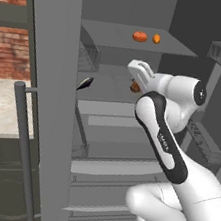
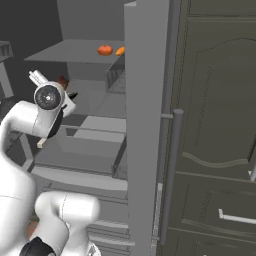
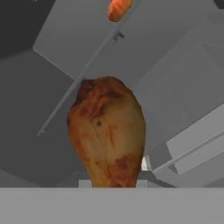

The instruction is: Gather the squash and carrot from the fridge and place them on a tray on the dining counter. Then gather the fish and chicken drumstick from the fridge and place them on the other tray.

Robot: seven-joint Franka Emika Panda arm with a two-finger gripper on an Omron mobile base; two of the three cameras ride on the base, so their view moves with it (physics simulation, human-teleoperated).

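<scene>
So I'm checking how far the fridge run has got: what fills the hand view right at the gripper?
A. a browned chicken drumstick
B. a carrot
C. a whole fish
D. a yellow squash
A. The hand view shows the browned chicken drumstick close up at the gripper, with fridge shelves behind it and an orange item farther up.

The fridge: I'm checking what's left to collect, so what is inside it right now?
On the upper shelf sit two orange items. A dark fish lies lower left. The gripper holds the chicken drumstick. The arm covers part of the lower shelves.
</scene>
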